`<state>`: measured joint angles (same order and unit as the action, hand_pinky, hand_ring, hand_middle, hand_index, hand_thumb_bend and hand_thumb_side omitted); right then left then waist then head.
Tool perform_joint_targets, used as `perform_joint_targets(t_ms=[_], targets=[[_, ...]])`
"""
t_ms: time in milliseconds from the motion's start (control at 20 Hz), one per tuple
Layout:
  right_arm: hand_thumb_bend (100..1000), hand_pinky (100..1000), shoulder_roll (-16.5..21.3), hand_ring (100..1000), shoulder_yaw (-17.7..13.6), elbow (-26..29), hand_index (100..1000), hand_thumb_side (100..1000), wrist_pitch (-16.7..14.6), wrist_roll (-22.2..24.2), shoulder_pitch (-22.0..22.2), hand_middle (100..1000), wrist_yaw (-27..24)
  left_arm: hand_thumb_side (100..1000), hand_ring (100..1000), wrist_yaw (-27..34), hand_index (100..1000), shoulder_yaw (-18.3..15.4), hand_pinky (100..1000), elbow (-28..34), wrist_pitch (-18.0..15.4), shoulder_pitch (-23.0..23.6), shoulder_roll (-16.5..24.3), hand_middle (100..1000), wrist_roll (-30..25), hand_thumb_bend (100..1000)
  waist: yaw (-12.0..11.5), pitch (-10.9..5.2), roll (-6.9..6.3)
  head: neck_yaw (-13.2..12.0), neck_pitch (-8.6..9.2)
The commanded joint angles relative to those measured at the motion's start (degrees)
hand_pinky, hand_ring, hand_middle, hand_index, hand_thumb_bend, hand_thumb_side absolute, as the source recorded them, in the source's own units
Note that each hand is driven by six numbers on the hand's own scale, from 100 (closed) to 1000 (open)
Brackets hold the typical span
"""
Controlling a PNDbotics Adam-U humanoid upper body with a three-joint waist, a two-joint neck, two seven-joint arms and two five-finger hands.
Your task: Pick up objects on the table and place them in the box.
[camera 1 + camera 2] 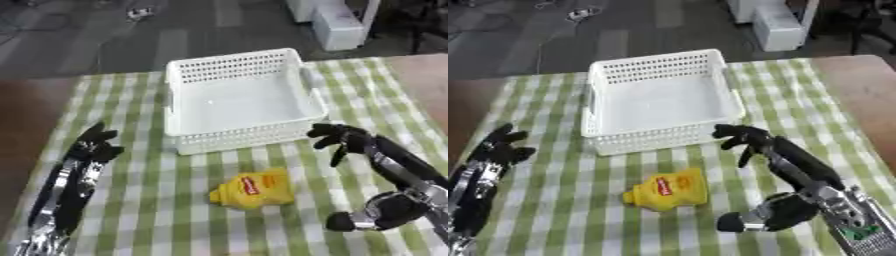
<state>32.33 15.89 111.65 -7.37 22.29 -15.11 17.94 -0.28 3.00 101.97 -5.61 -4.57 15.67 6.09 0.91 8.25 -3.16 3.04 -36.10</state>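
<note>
This looks like a lab or a workshop room, arranged for robot tests, not a home. The table has a green and white checked cloth, like a picnic cloth, but brown wood shows at its left and right edges. Behind the far edge of the table the floor is grey, with paler stripes on it. A cable and a small device lie loose on that floor near the top of the view. At the top right stands a white box-shaped unit, maybe equipment or furniture; what it is exactly I cannot tell.
</note>
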Motion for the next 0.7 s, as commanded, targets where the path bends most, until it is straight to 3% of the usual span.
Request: perform_joint_targets(t_ms=[50,450,700], targets=[[884,579,1.28,805,1.46,-0.15,1000,660,-1.11,1.65,-2.36,877,0.99,803,731,1.49,957,-0.18,803,1.37,-0.21,-0.14,0.97,794,1.81,343,-0.32,-0.41,-0.06,0.75,1.24],[877,598,-1.62,809,4.72,-4.85,1000,666,-3.10,3.94,-8.86,882,4.16,778,724,4.26,956,-0.41,797,3.40,-2.08,0.52,0.54,788,6.64,377,-1.45,-0.34,-0.45,1.83,1.55],[859,602,-4.37,804,5.36,-9.91,993,656,-4.28,2.59,-13.82,877,7.75,774,724,4.69,956,-0.64,797,3.96,-2.55,1.01,0.40,788,8.05,384,-1.97,-0.53,-0.75,2.88,2.03]])
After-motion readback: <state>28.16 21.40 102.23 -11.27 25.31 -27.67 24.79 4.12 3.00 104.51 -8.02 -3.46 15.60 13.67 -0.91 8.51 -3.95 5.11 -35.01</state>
